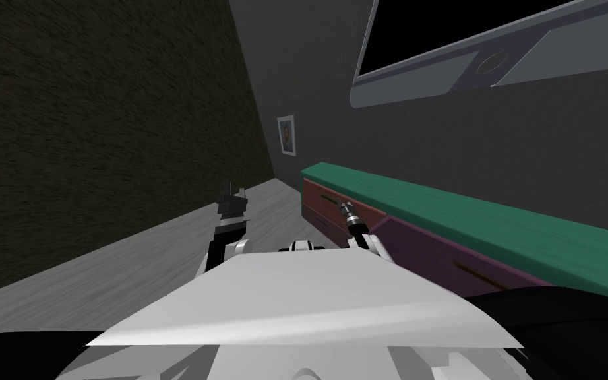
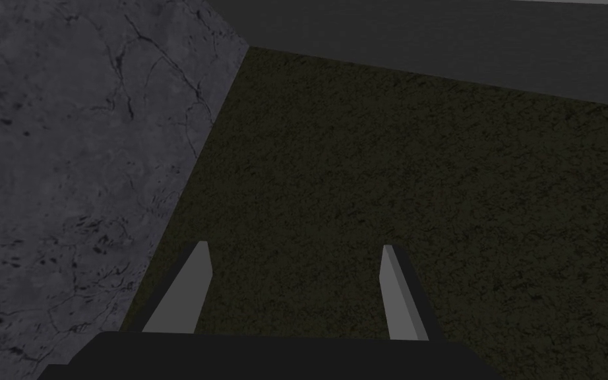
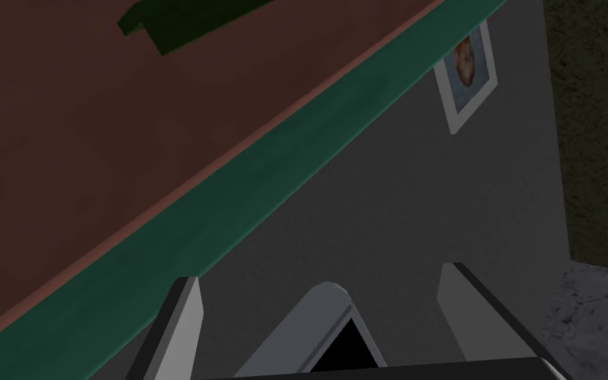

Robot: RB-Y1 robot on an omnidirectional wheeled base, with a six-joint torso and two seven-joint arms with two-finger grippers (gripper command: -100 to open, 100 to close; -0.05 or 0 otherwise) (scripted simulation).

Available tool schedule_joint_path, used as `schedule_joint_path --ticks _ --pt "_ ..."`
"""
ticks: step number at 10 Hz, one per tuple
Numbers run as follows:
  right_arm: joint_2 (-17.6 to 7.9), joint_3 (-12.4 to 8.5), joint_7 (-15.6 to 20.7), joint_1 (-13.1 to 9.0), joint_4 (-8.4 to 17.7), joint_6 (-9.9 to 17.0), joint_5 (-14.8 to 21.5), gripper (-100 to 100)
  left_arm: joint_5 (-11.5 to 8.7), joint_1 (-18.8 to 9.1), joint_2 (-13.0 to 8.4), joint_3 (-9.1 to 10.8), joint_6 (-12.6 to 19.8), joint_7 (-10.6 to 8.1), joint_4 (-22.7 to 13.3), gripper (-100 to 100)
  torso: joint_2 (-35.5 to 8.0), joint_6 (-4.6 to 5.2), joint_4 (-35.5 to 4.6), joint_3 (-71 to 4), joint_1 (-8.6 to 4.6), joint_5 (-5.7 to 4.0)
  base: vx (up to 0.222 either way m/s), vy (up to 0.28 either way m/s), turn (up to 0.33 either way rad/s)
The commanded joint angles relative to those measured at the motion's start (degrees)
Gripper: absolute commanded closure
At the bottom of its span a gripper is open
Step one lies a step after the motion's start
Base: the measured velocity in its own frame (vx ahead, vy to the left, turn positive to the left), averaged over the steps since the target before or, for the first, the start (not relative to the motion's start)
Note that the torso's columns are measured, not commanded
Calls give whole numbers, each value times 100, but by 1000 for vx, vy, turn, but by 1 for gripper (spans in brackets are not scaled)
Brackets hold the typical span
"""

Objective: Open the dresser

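The dresser point(image 1: 467, 221) is long and low with a green top, standing against the grey wall on my right. Its drawer fronts are reddish-brown point(image 1: 326, 201) at the far end and purple point(image 1: 428, 257) nearer me, each with a dark slot handle. My right gripper point(image 1: 343, 206) hovers close in front of the reddish-brown front. In the right wrist view that gripper point(image 3: 319, 274) is open, and the brown front's dark green handle point(image 3: 184, 20) lies ahead and off to one side, not between the fingers. My left gripper point(image 1: 233, 193) is raised over the floor, open point(image 2: 293, 264).
A large flat screen point(image 1: 467, 59) hangs on the wall above the dresser. A small framed picture point(image 1: 287, 135) hangs beyond the dresser's far end. A dark rough wall point(image 1: 98, 132) closes the left side. Grey floor point(image 1: 164, 251) runs between it and the dresser.
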State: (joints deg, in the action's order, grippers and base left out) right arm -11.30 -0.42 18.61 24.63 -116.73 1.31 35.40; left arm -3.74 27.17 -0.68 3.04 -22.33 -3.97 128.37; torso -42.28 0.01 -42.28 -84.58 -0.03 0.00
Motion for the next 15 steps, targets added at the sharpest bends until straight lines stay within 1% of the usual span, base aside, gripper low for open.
schedule_joint_path --ticks 1,3,4,5,6,7,8,9,10,11,13,14,15 --pt "-38 6 231 -54 155 225 346 -100 0 0 0 0 0 0 0 0 0 -2 -1 0 -4 -2 40 73 13" --pt "-119 3 594 -152 450 597 733 -100 0 0 0 0 0 0 0 0 -5 -1 -2 4 8 1 51 111 30" --pt "-119 3 611 -152 450 617 861 -100 0 0 0 0 0 0 0 0 5 -2 1 -2 14 3 69 89 13" --pt "-162 2 802 -204 608 815 1050 -100 0 0 0 0 0 0 0 0 5 -1 1 -3 1 0 71 85 28" --pt "-162 2 802 -204 608 815 1119 -100 0 0 0 0 0 0 0 0 4 -1 1 -2 -2 -2 42 73 13" --pt "-206 1 992 -257 772 1014 1336 -100 0 0 0 0 0 0 0 0 -7 -1 -2 4 -4 -2 42 90 23" --pt "-206 1 992 -257 772 1014 1376 -100 0 0 0 0 0 0 0 0 -6 -1 -3 5 4 0 36 72 11" --pt "-250 0 1182 -311 941 1213 1617 -100 0 0 0 0 0 0 0 0 -7 -1 -2 5 1 0 39 76 25" --pt "-295 -1 1361 -366 1114 1382 1779 -100 0 0 0 0 0 0 0 0 -2 -1 -1 2 4 0 68 114 43" --pt "-295 -1 1370 -366 1114 1410 1883 -100 0 0 0 0 0 0 0 0 8 -2 2 -3 15 2 61 89 7" --pt "-391 -3 1730 -476 1468 1751 2292 -100 0 0 0 0 0 0 0 0 3 -2 0 -1 6 0 67 116 33" --pt "-391 -3 1739 -476 1468 1800 2377 -100 0 0 0 0 0 0 0 0 2 -2 0 0 11 2 45 90 8" --pt "-440 -4 1917 -531 1644 1990 2574 -100 0 0 0 0 0 0 0 0 -8 0 -2 5 -4 -1 35 82 20"
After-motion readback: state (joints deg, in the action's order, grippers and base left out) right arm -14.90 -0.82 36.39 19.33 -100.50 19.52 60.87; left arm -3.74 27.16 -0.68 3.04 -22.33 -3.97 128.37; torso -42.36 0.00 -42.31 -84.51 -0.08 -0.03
